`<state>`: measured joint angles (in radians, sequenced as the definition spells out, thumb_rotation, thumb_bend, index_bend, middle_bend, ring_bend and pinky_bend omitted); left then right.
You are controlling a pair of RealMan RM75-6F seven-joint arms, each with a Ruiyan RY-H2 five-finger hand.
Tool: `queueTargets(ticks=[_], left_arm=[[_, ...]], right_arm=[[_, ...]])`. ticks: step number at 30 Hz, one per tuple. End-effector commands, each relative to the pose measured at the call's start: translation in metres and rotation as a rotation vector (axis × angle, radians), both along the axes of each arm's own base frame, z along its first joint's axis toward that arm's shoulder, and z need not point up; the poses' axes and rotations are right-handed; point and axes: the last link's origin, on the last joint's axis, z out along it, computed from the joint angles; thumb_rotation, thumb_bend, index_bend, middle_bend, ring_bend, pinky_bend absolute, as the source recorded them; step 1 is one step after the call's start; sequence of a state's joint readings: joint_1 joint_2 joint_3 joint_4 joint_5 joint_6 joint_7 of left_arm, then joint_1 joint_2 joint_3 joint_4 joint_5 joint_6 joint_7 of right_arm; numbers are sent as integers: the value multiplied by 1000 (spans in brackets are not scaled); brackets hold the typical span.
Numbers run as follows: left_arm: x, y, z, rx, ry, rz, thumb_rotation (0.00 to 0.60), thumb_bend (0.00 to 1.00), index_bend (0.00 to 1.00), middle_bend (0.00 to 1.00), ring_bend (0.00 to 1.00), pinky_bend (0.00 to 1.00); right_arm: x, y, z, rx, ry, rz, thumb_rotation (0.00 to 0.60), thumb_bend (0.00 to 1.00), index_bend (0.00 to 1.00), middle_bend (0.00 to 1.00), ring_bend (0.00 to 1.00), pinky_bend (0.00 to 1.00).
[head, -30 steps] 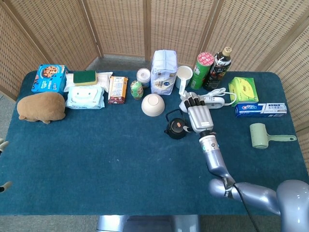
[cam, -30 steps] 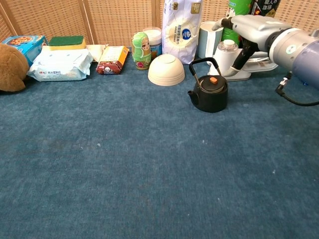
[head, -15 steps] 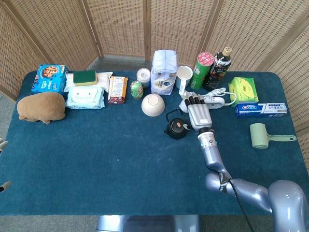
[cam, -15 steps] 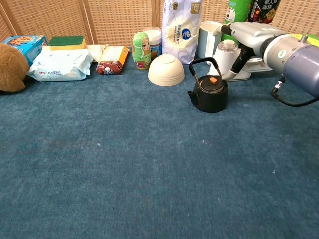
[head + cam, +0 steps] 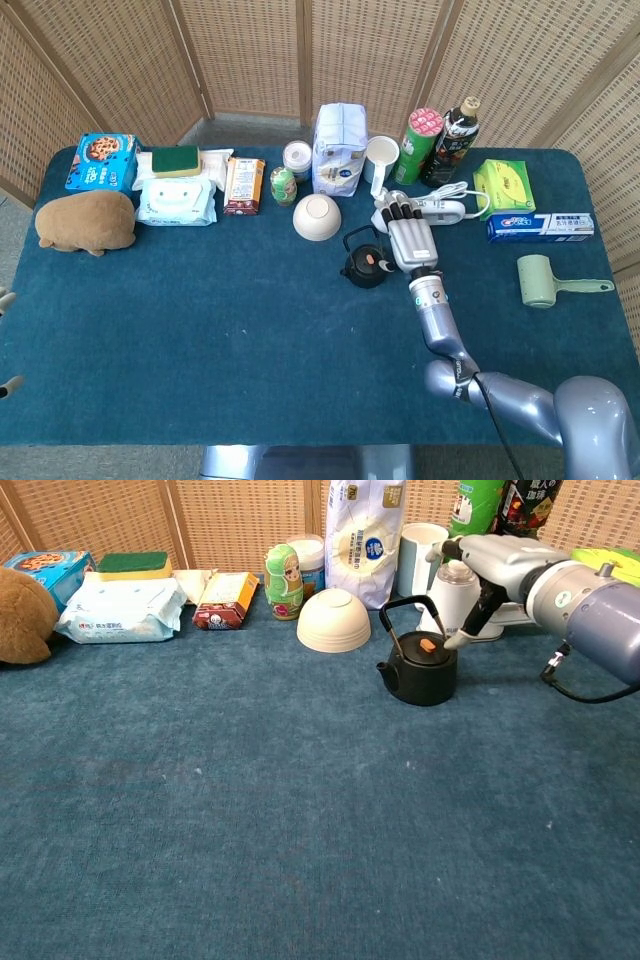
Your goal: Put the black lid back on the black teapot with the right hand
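Note:
The black teapot [image 5: 362, 268] [image 5: 420, 670] stands upright on the blue cloth, its handle raised. Its black lid [image 5: 369, 262] [image 5: 428, 648], with an orange knob, sits on the pot's opening. My right hand [image 5: 411, 240] [image 5: 492, 564] hovers just right of the pot, fingers stretched out and apart, holding nothing. In the chest view one fingertip [image 5: 455, 636] points down close beside the lid's knob. Of the left hand [image 5: 6, 300] only slivers show at the left edge of the head view.
Behind the pot stand a white bowl [image 5: 334, 620], a white bag [image 5: 365, 540], a mug [image 5: 421, 558], a white corded appliance [image 5: 440, 210] and bottles [image 5: 450, 142]. Toothpaste [image 5: 540, 227] and a lint roller [image 5: 550, 282] lie right. Wipes [image 5: 176, 202] and a brown plush [image 5: 85, 221] lie left.
My right hand has shifted slightly left and down, bringing a fingertip closer to the lid's knob. The teapot has not moved, but its lid has turned slightly.

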<state>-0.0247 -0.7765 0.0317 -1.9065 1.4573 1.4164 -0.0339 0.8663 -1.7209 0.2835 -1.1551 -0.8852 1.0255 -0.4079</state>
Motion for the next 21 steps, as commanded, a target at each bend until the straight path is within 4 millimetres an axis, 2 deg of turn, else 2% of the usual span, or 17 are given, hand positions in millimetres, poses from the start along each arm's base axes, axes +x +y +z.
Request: queueTargets(ticks=[1, 6, 13, 17, 21], left_arm=[[0, 0, 0, 0, -2, -1, 600, 122, 0, 0, 0, 43], [0, -1, 2, 5, -4, -3, 600, 122, 0, 0, 0, 43], [1, -1, 0, -1, -3, -7, 600, 123, 0, 0, 0, 43], [2, -2, 0, -4, -1, -12, 600, 122, 0, 0, 0, 43], [2, -3, 0, -5, 0, -15, 600, 122, 0, 0, 0, 43]], right_arm=[[0, 0, 0, -1, -1, -1, 600, 111, 94, 62, 24, 5], [7, 1, 7, -20, -40, 12, 600, 111, 94, 62, 24, 5], [19, 9, 31, -54, -72, 68, 600, 97, 94, 60, 26, 3], [16, 21, 47, -63, -82, 102, 600, 49, 96, 60, 27, 0], [8, 34, 62, -75, -82, 130, 600, 41, 113, 63, 24, 0]])
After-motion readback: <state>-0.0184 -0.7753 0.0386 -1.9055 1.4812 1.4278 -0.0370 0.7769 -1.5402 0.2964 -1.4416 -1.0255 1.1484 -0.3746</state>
